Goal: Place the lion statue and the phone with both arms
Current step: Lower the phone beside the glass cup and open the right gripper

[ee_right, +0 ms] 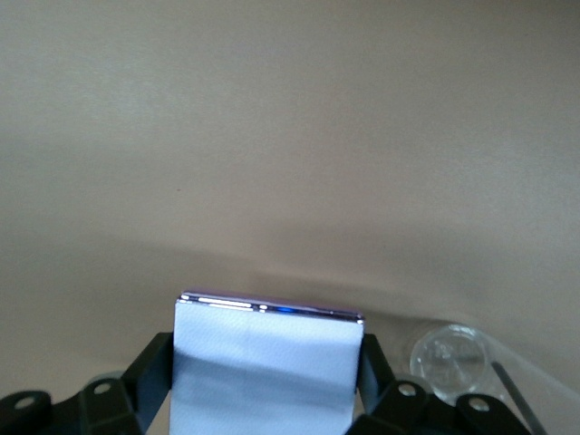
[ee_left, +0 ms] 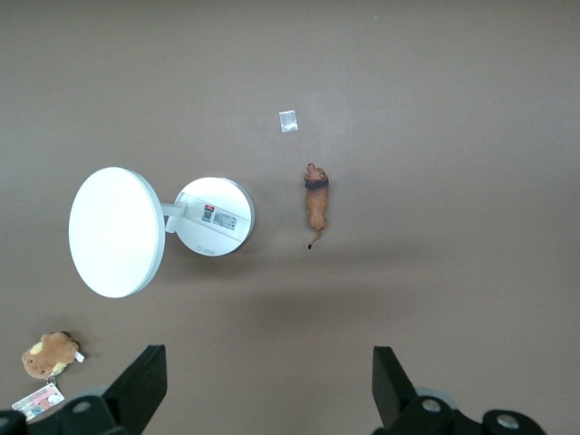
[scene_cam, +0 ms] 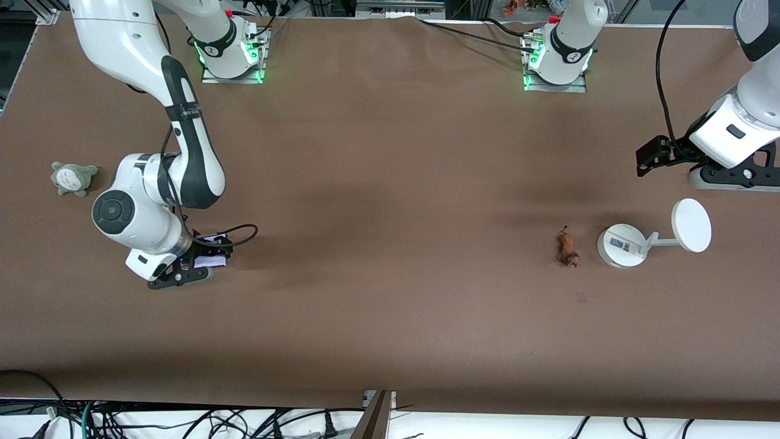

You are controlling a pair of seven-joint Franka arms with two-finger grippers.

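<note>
The lion statue, small and orange-brown with a darker head, lies on the brown table beside the white stand, toward the left arm's end. It also shows in the left wrist view. The phone, a pale lavender slab, sits between the fingers of my right gripper low at the table toward the right arm's end. In the right wrist view the phone fills the gap between the fingers of the right gripper. My left gripper hangs open and empty in the air, and its wrist view looks down on the lion.
A white round stand with a disc stands beside the lion; it also shows in the left wrist view. A grey-green plush lies at the right arm's end. A brown plush lies near the stand. A small tape mark is on the table.
</note>
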